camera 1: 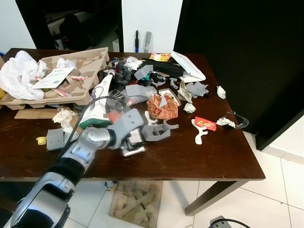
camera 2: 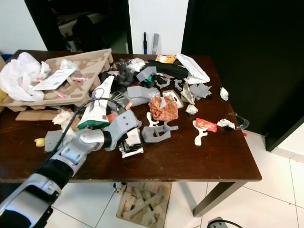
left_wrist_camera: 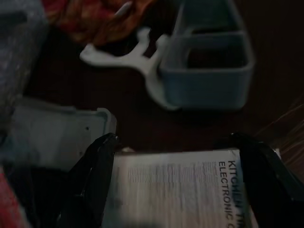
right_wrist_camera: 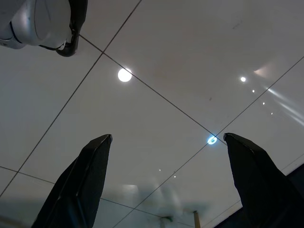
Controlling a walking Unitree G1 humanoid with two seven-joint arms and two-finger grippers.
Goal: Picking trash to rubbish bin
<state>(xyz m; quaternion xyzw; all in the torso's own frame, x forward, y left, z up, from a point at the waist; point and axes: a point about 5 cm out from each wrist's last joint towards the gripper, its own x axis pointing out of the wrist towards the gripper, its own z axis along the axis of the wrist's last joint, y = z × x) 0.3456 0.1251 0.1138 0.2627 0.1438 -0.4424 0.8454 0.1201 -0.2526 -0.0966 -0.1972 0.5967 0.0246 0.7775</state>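
Trash litters a dark wooden table (camera 1: pixel 199 166). My left gripper (camera 1: pixel 131 141) reaches in over the front middle of it and is open, its fingers (left_wrist_camera: pixel 95 166) astride a white printed box (left_wrist_camera: pixel 175 190) that lies flat; I cannot tell if they touch it. Just beyond the box sit a grey plastic bracket (left_wrist_camera: pixel 204 71) and a crumpled orange-red wrapper (camera 1: pixel 162 107). A green and white carton (camera 1: pixel 97 111) lies left of the wrist. My right gripper (right_wrist_camera: pixel 166 137) hangs idle and open over pale floor tiles.
A cardboard tray (camera 1: pixel 71 88) and a white plastic bag (camera 1: pixel 16 73) fill the back left. A red packet (camera 1: pixel 205 123), a white plastic piece (camera 1: pixel 199 135), tissue balls (camera 1: pixel 223 122) and clear glasses (camera 1: pixel 240 121) lie to the right. White tiled floor lies beyond the table's right edge.
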